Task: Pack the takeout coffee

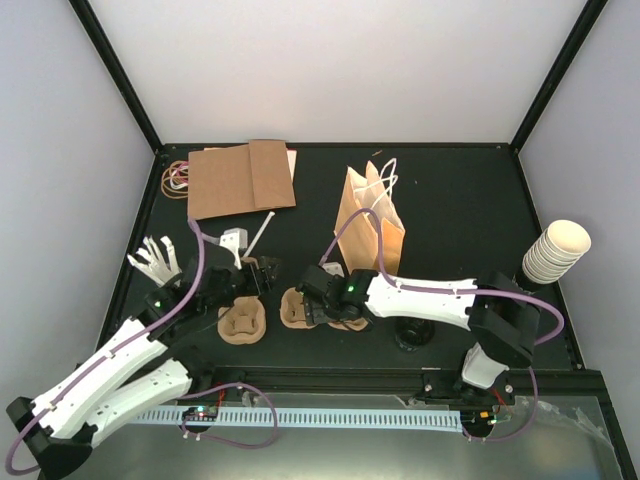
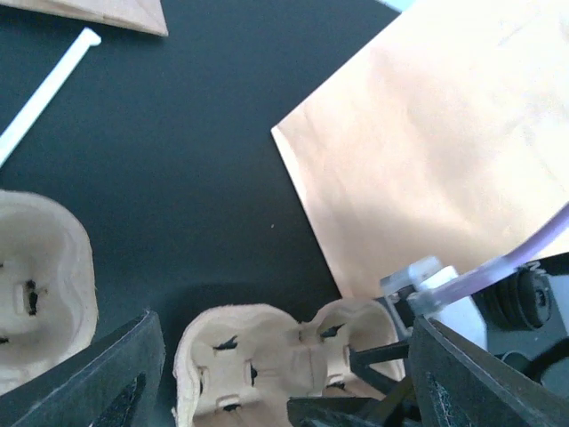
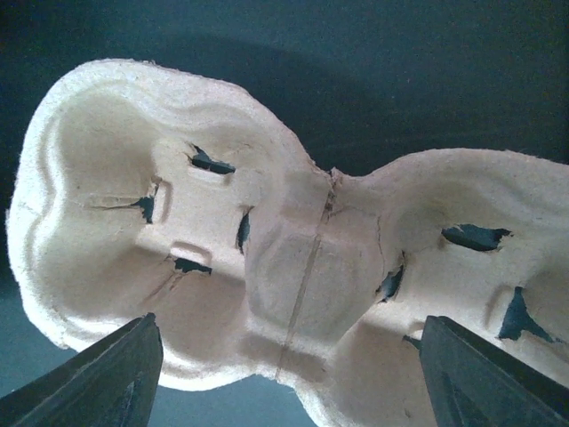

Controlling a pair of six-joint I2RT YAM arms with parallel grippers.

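- Plainly, judged the task as hardly begun: found no cup in either pocket of the pulp tray (image 3: 267, 249), and none visible in the standing paper bag (image 1: 370, 225).
- Located the takeout coffee (image 1: 412, 336) only as one dark round shape on the table (image 1: 470, 200), partly under the right forearm and well apart from the trays. Could not make out its lid, and found no other such cup.
- Noted the left gripper (image 1: 260, 274) released, jaws wide and holding nothing, near the second pulp tray (image 1: 243, 322).
- Noted the right gripper (image 1: 318, 298) spread wide over the pulp tray, one finger at each side, not clenched on it.
- Judged as left to do: set each cup into a pocket, then probably lower the loaded tray into the bag.
- Got from the top view alone the coffee and the stack of cream cups (image 1: 557, 250) at the right edge.
- Got from the right and left wrist views the bare pocket floors with their torn slits.
- Got from the left wrist view alone the bag's flat side close behind the tray, and the white stick (image 2: 44, 89) at close range.
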